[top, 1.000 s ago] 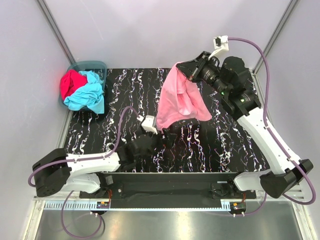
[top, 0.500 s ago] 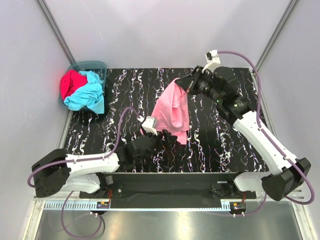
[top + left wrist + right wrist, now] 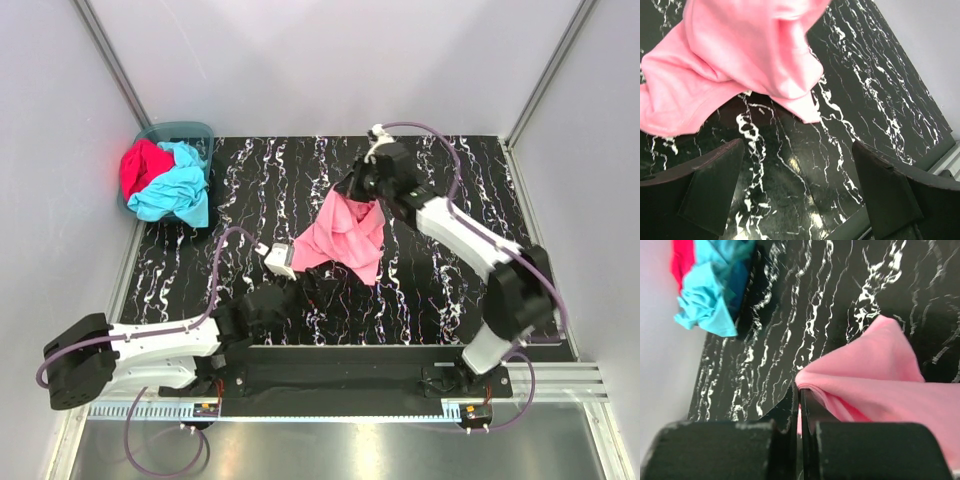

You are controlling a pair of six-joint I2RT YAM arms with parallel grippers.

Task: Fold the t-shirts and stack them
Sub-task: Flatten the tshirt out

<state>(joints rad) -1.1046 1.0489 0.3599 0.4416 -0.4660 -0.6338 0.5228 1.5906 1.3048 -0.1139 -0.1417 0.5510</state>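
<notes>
The right gripper [image 3: 356,190] is clamping its jaws on the pink t-shirt [image 3: 345,235] above the surface [image 3: 250,180] while the left gripper [image 3: 800,195] is hovering nearby, jaws apart (turquoise tee [image 3: 175,192] and red tee [image 3: 140,166] are lying in the basket [image 3: 192,130]).

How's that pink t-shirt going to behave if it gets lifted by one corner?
Probably floppy: the pink t-shirt sags in folds from the shut right end effector. Likely light, since one narrow pinch holds it. Expect bunching, not a flat sheet.
</notes>
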